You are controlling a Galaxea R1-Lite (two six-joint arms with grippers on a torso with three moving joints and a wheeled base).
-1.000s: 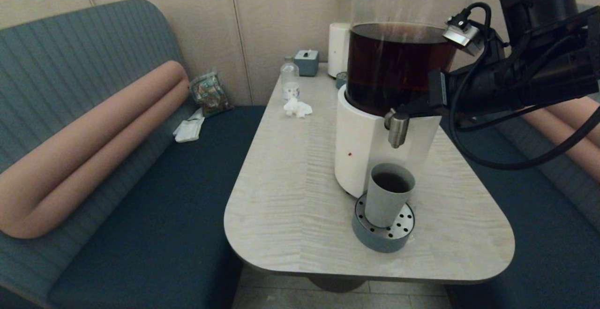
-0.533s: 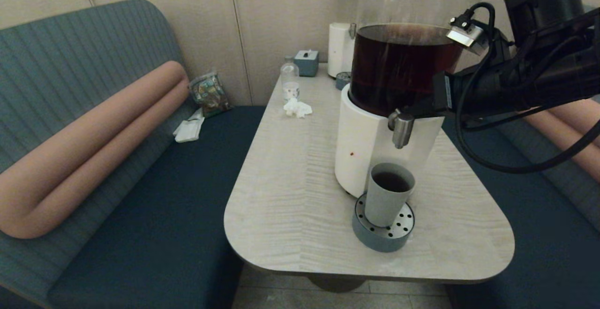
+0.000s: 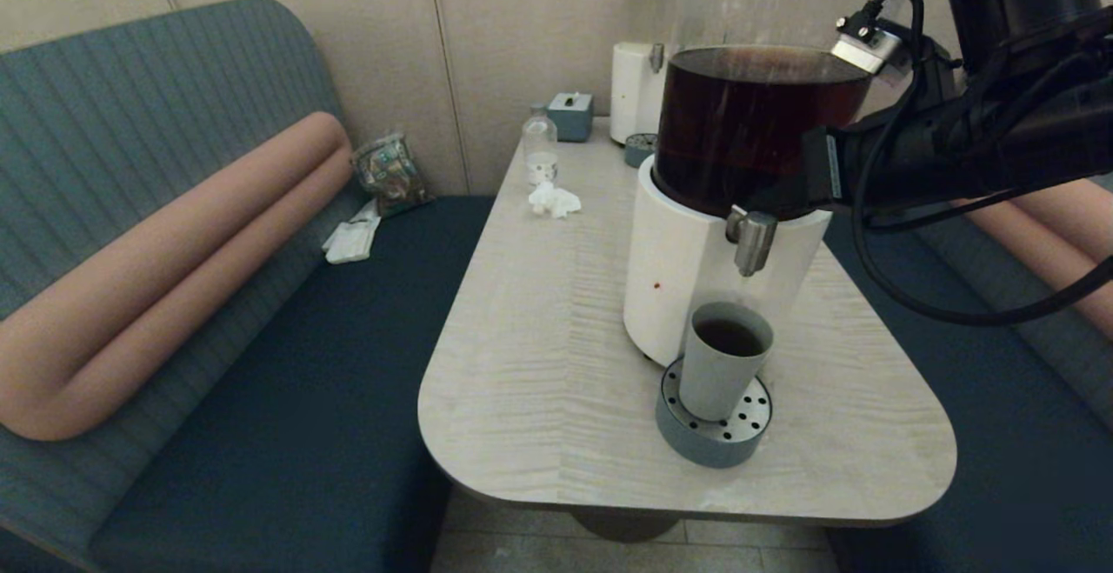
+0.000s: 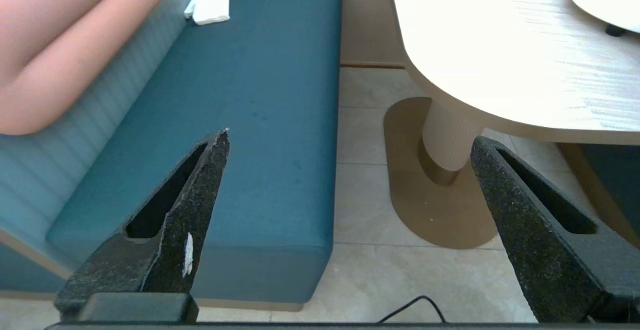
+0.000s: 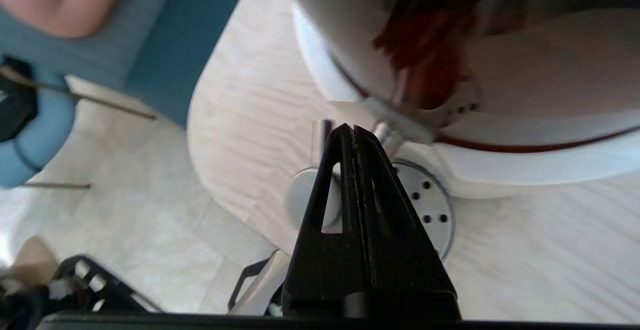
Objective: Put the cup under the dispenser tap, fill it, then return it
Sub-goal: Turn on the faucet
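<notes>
Left gripper (image 4: 350,180): parked low beside the table (image 3: 539,364), fingers spread wide, empty. Cup (image 3: 724,359): upright on the drip tray (image 3: 696,436), at about 6 o'clock from the dispenser tap (image 3: 751,241) and directly beneath it; dark liquid lies well below the rim, and no stream is visible. Right gripper (image 5: 354,132): at 3 o'clock of the tap, fingers pressed together on nothing, tips beside the tap's neck. Over the last second the dispenser (image 3: 696,286) and right arm shifted slightly toward 3 o'clock while the cup kept its place. Filling therefore appears stopped or near its end; the return of the cup is not yet begun.
</notes>
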